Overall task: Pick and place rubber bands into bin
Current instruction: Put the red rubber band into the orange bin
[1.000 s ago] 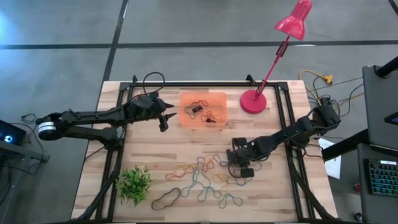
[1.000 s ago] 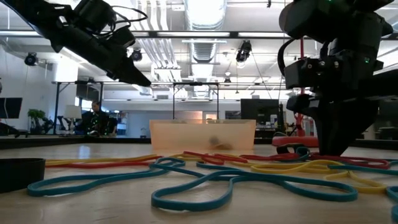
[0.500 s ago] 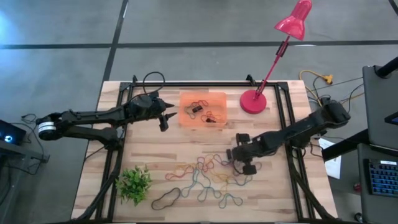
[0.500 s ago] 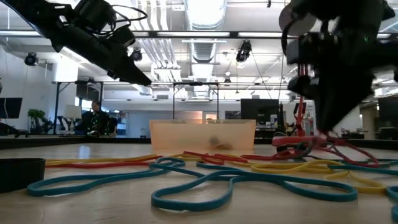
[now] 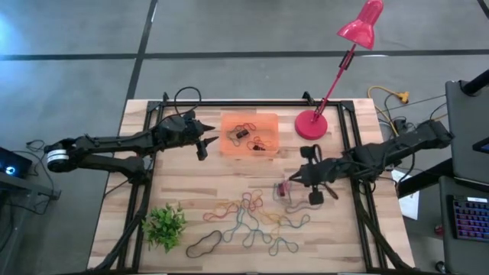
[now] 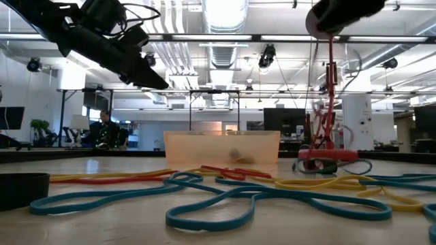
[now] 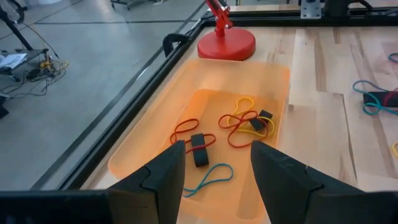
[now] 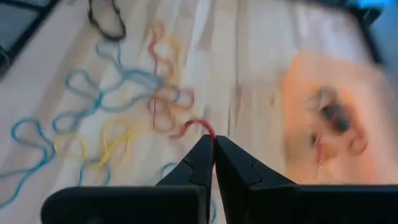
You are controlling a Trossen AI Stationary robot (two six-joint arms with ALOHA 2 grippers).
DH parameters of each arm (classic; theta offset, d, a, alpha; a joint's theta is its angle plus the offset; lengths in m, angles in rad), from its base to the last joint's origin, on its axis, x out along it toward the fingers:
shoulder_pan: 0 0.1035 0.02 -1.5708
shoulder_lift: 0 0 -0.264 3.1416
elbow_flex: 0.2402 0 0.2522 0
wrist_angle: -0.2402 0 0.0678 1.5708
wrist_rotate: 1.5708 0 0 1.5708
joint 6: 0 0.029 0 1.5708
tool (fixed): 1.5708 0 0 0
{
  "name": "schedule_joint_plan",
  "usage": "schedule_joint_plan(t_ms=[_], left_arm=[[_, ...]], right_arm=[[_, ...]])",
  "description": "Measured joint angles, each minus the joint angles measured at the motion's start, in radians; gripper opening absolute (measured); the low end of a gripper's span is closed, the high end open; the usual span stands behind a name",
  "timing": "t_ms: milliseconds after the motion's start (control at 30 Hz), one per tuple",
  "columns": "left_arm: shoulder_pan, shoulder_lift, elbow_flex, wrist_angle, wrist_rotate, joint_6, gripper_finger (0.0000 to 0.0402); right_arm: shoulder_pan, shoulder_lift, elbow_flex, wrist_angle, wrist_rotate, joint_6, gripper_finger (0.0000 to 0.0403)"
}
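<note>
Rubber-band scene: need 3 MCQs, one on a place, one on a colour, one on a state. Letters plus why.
1. Where is the left gripper?
A. beside the bin
B. over the plant
C. at the lamp base

2. What colour is the band in the right gripper?
A. black
B. red
C. green

3. How do the right gripper's jaws stand?
A. wide open
B. out of view
C. shut on the band

Key: 1 A, the high view shows it by the bin's left edge. 2 B, a red loop trails from the fingertips in the right wrist view. 3 C, the fingers meet there with the band pinched.
</note>
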Motion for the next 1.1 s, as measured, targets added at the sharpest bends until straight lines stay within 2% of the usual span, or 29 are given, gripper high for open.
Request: schedule_joint_plan(t_ms=[333, 433, 533, 667, 800, 867, 967, 1067, 1100], left_arm=[[0.000, 0.000, 0.001, 0.009, 0.000, 0.000, 0.0167], [0.000, -0.002, 0.001, 0.009, 0.000, 0.000, 0.0167], [0.000, -0.002, 0.001, 0.008, 0.000, 0.000, 0.0167], [0.000, -0.002, 0.001, 0.008, 0.000, 0.000, 0.0167], [0.000, -0.002, 0.001, 0.008, 0.000, 0.000, 0.0167], [0.000, -0.002, 0.001, 0.009, 0.000, 0.001, 0.0167], [0.000, -0.002, 0.001, 0.013, 0.000, 0.004, 0.0167], [0.000, -0.002, 0.001, 0.033, 0.000, 0.005, 0.0167], [0.000, -0.002, 0.002, 0.035, 0.000, 0.004, 0.0167]], right_arm=[[-0.018, 0.023, 0.067, 0.003, 0.222, -0.203, 0.0008], [-0.033, 0.044, 0.108, 0.013, 0.234, -0.252, 0.0008], [-0.030, 0.048, 0.126, 0.098, 0.240, -0.320, 0.0008], [-0.010, 0.052, 0.172, 0.103, 0.244, -0.364, 0.0008], [0.042, 0.047, 0.210, 0.156, 0.193, -0.439, 0.0008], [0.049, 0.051, 0.221, 0.126, 0.196, -0.436, 0.0008], [0.042, 0.073, 0.247, 0.026, 0.247, -0.341, 0.0008], [0.032, 0.130, 0.281, -0.099, 0.234, -0.247, 0.0008], [0.033, 0.148, 0.284, -0.114, 0.199, -0.227, 0.0008]])
